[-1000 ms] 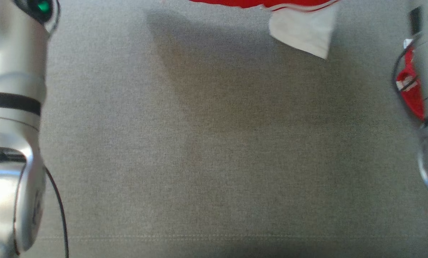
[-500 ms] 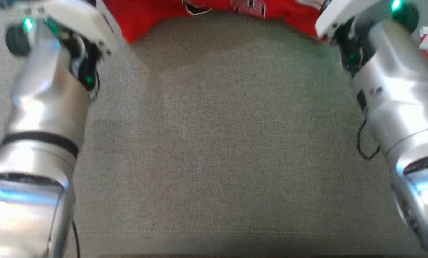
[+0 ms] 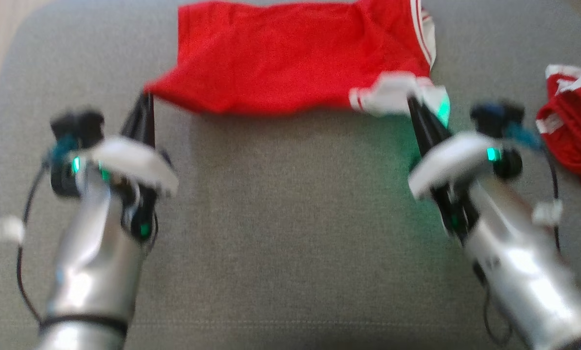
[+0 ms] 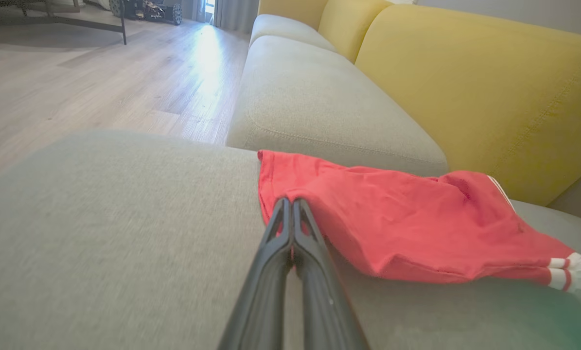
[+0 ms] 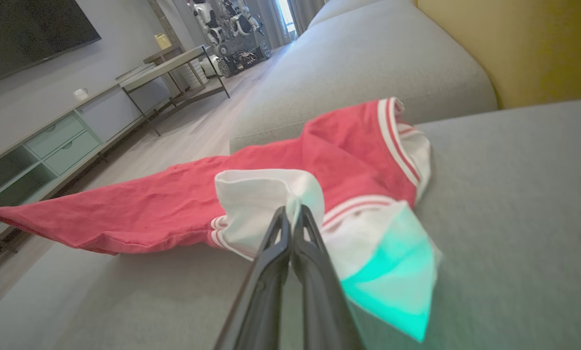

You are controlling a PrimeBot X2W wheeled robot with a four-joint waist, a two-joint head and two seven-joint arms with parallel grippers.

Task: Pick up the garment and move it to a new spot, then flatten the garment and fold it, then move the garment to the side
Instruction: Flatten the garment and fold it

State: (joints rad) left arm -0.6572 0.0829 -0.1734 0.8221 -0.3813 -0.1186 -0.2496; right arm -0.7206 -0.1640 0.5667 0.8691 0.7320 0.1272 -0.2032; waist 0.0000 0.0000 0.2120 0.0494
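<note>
The garment [image 3: 290, 58] is a red shirt with white, red-striped sleeve cuffs, spread across the far part of the grey cushion [image 3: 290, 218]. My left gripper [image 3: 147, 95] is shut on its near left corner, the red cloth [image 4: 397, 218] pinched at the fingertips [image 4: 290, 204]. My right gripper [image 3: 412, 99] is shut on the white sleeve [image 5: 266, 199] at the near right corner. The near edge hangs stretched between the two grippers, slightly lifted off the cushion.
A second red and white garment [image 3: 572, 131] lies bunched at the right edge of the cushion. A yellow sofa back [image 4: 489, 82] rises behind, another grey seat [image 4: 319, 107] lies beyond, and wooden floor [image 4: 100, 73] to the left.
The head camera has tilted, so most of the garment and both grippers have come into view. Both grippers stay shut on the garment's near corners.
</note>
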